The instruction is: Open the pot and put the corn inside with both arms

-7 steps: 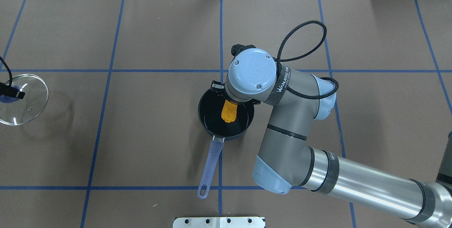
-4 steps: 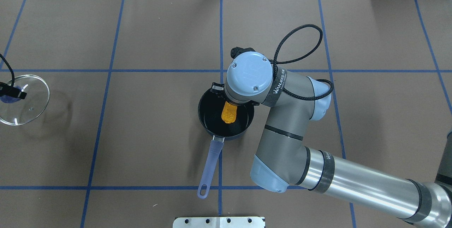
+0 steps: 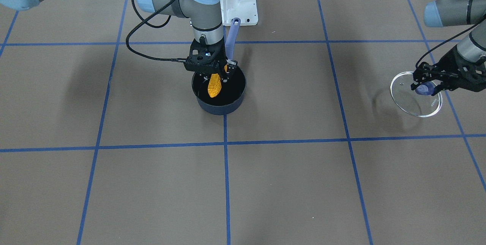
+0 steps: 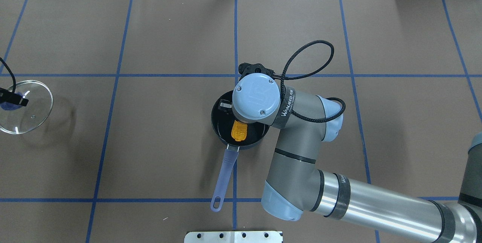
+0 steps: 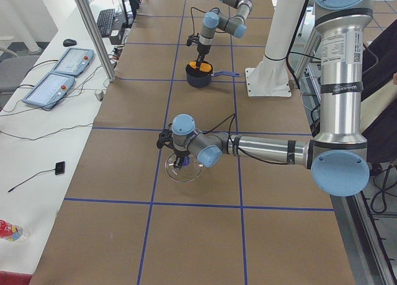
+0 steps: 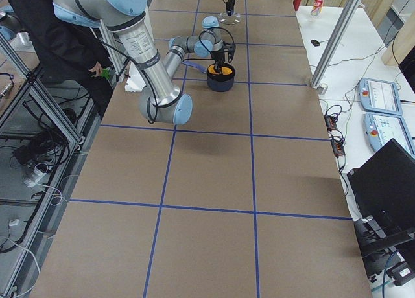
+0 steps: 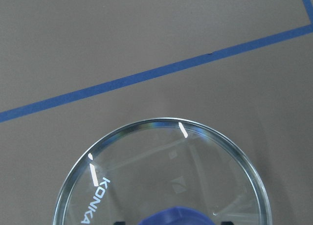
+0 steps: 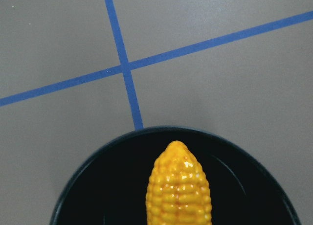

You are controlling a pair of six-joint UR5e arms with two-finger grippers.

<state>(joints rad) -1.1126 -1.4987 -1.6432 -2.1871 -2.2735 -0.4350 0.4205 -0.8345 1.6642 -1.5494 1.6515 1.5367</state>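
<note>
The dark navy pot [image 4: 219,124] stands uncovered at the table's middle, its lavender handle [image 4: 224,170] pointing toward the robot. My right gripper [image 3: 213,75] is shut on the upper end of the orange-yellow corn [image 3: 213,86]. It holds the corn tip-down inside the pot's rim [image 3: 240,84]. The right wrist view shows the corn [image 8: 178,191] over the black inside [image 8: 105,191]. My left gripper [image 3: 426,85] is shut on the purple knob of the glass lid [image 3: 406,98], held far to the robot's left. In the overhead view the right wrist hides its gripper.
Brown table cover with blue tape grid lines [image 4: 236,28]. A white mounting plate [image 4: 233,236] lies at the near edge behind the pot's handle. Control pendants [image 5: 59,77] and cables sit on the side bench beyond the table.
My right arm has shifted toward the robot and a little left in the overhead view, carrying the corn lower toward the handle side of the pot. The left gripper and lid have hardly moved.
</note>
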